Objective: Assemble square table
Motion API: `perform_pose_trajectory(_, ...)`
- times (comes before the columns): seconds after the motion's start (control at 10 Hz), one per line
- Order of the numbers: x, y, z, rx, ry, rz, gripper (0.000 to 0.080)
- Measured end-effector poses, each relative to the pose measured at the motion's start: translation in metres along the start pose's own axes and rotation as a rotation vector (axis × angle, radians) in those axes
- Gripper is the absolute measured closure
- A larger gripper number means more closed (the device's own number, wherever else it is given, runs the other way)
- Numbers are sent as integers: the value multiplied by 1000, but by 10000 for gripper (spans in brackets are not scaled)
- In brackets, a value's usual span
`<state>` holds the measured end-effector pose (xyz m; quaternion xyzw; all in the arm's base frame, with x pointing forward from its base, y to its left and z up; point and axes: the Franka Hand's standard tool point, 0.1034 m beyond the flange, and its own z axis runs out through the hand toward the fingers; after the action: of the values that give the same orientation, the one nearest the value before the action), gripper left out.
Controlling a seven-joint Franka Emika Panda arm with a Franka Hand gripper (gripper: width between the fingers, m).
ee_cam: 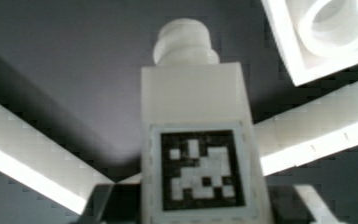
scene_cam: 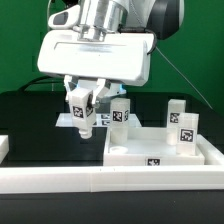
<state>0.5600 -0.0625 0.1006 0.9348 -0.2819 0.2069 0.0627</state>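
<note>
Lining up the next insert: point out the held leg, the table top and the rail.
Held leg [ee_cam: 197,100], wrist view, shaft above tag.
Table top [scene_cam: 145,145], exterior view, flat face.
Rail [scene_cam: 90,180], exterior view, front face.

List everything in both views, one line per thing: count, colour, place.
top: one, white, flat on the table, toward the exterior view's right.
held leg: one, white with a black-and-white tag, upright in the hand.
standing legs: three, white, tagged; one beside the hand, two at the top's end on the exterior view's right.
rail: one, white, along the near edge and up the exterior view's right.
marker board: one, white, flat on the table under the hand.
table: one, black, under everything.
hand: one, white, above the table, shut on the held leg.
</note>
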Motion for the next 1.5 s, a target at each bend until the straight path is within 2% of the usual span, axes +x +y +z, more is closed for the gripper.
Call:
perform_pose_trajectory(0.2, -2, -16, -4, 15, 30, -165, 509)
perform_pose_trajectory(0.3, 1, -20, -6, 21, 57, -247, 509)
perform_pose_trajectory(0.7, 0, -18, -5, 19, 51, -227, 509)
perform_pose_trajectory(1.1, -4, -32, -10, 32, 68, -436, 509)
perform_pose_trajectory(1.5, -5, -32, -10, 30, 66, -447, 509)
